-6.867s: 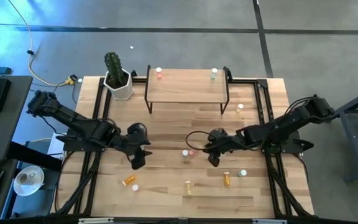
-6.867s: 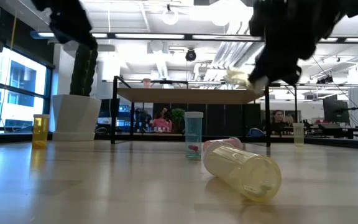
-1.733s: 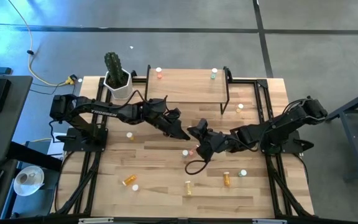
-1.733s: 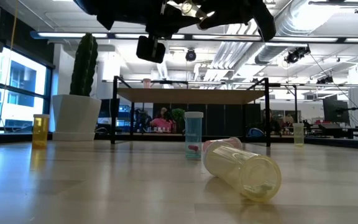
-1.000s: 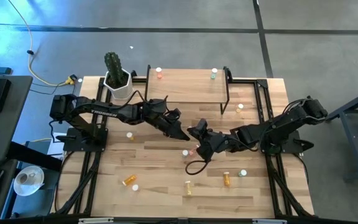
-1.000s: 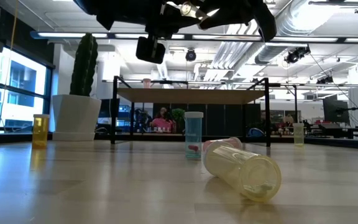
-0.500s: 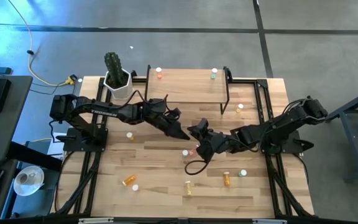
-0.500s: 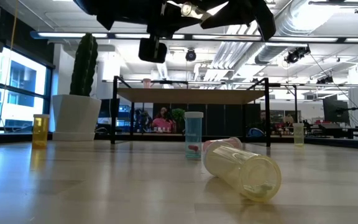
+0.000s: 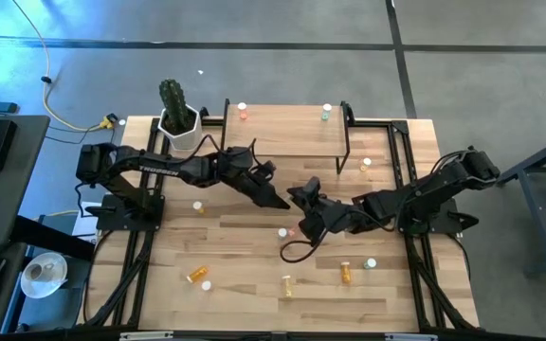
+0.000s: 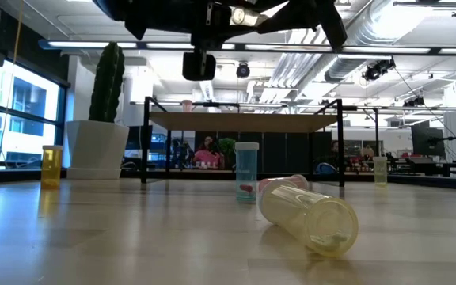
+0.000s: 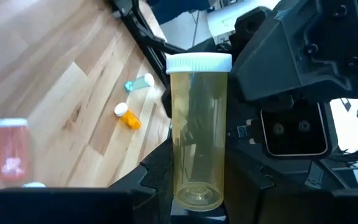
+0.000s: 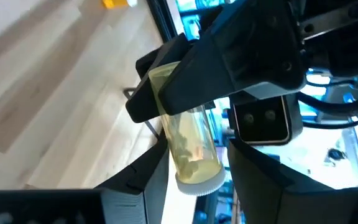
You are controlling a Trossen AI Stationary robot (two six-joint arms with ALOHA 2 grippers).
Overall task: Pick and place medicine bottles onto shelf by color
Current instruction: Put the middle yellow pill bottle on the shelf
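A yellow medicine bottle with a white cap is held in the air above the table's middle, between my two grippers. My left gripper reaches in from the left and is shut on the bottle's bottom end. My right gripper faces it from the right and is part open around the cap end. The shelf stands at the far middle with a pink bottle and a green bottle upright on it. In the high view the grippers hide the held bottle. My left gripper pinches the bottle's bottom end between its two fingers, coming level from the table's left, along the bottle. The bottle is lifted clear of the table. My right gripper has the bottle's cap end between its two fingers, coming level from the table's right, along the bottle. The bottle's body reaches away into the left gripper's fingers.
Loose bottles are on the table: pink under the grippers, orange, yellow, orange, green, one near the shelf's right leg. A cactus pot stands at the far left.
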